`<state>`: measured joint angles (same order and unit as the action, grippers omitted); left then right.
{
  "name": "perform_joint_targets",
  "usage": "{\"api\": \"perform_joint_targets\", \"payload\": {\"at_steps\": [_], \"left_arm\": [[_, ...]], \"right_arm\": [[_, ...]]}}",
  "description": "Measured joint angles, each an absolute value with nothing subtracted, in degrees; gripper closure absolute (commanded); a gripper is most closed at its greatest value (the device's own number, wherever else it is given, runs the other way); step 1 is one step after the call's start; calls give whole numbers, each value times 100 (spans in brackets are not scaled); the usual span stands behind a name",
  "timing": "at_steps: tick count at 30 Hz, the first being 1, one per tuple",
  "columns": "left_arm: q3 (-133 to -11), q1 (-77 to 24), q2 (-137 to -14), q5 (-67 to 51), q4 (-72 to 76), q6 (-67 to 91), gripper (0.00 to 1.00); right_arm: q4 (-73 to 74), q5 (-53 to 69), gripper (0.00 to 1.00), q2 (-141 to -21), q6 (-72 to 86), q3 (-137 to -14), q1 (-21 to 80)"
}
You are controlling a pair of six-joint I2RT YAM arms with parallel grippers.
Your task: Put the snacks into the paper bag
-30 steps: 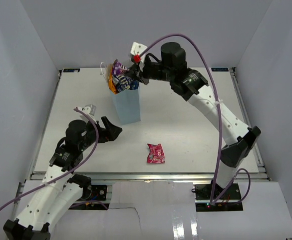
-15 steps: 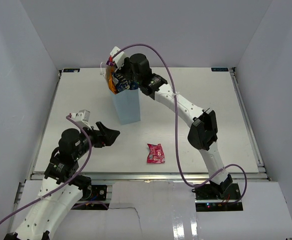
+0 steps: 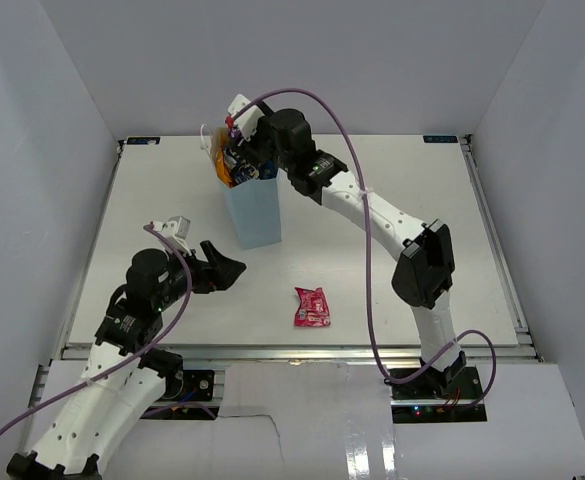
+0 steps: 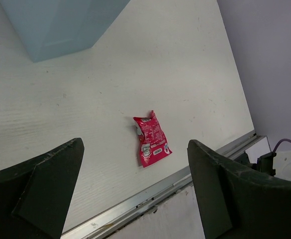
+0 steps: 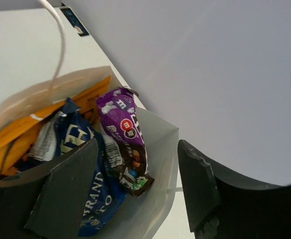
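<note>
The pale-blue paper bag (image 3: 256, 212) stands upright at the back of the table. Orange, dark blue and purple snacks (image 3: 236, 165) stick out of its top. My right gripper (image 3: 244, 148) hovers over the bag mouth, open. Between its fingers the purple packet (image 5: 125, 139) rests loose on the dark blue packet (image 5: 92, 196), beside the orange bag (image 5: 16, 135), inside the bag's white wall (image 5: 161, 149). A pink-red packet (image 3: 312, 307) lies flat near the front edge. My left gripper (image 3: 226, 263) is open and empty, left of that packet (image 4: 151, 139), which shows beyond its fingers (image 4: 46, 191).
A thin white string handle (image 5: 58, 45) rises from the bag's rim. The table's metal front rail (image 4: 175, 181) runs just in front of the pink-red packet. Grey walls enclose the table on three sides. The bag's base (image 4: 60, 27) fills the top left of the left wrist view.
My right arm swung left over the bag and its gripper opened, letting the purple packet drop into the bag mouth. The left arm shifted only slightly.
</note>
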<state>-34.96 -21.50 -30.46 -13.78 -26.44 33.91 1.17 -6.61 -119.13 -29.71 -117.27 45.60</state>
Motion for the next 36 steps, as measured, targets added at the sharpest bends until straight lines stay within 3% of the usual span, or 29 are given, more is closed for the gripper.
{"api": "perform_joint_targets", "payload": {"at_steps": [3,4,7,11,16,22,27,30,31,32,36], "left_arm": [[-3496,-2150,-3284,-1483,-2491,3395,4],[-3496,-2150,-3422,-1535,-2436,3400,4],[-3481,-2163,-3948,-1723,-2213,3450,4],[-3441,-2495,-5006,-1750,-1953,3520,4],[-3616,-3586,-6497,-1474,-1763,3638,5],[-4512,-4543,-8366,-1162,-1667,3865,11],[-5118,-4831,-9358,-1081,-1671,3940,19],[-5461,-4943,-9701,-1083,-1638,3986,32],[-5522,-4984,-9773,-1066,-1632,3975,38],[-5561,-5022,-9839,-1055,-1629,3970,52],[-5588,-5087,-9913,-1000,-1699,3953,75]], "right_arm": [[392,-333,24,-11587,-2845,-11712,4517],[532,-130,15,-11393,-2821,-11666,4497],[1219,978,1,-10606,-2919,-11579,4316],[1721,2611,3,-9008,-3170,-10584,3739],[2062,3680,2,-7164,-3315,-8036,2624],[2628,3876,2,-6659,-3310,-5295,1269],[2989,4029,2,-5924,-3159,-4567,799],[2871,4180,2,-5642,-3087,-4565,676],[2842,4219,2,-5616,-3059,-4565,637],[2832,4252,2,-5616,-3035,-4565,602],[2832,4309,1,-5645,-2991,-4565,550]]}}
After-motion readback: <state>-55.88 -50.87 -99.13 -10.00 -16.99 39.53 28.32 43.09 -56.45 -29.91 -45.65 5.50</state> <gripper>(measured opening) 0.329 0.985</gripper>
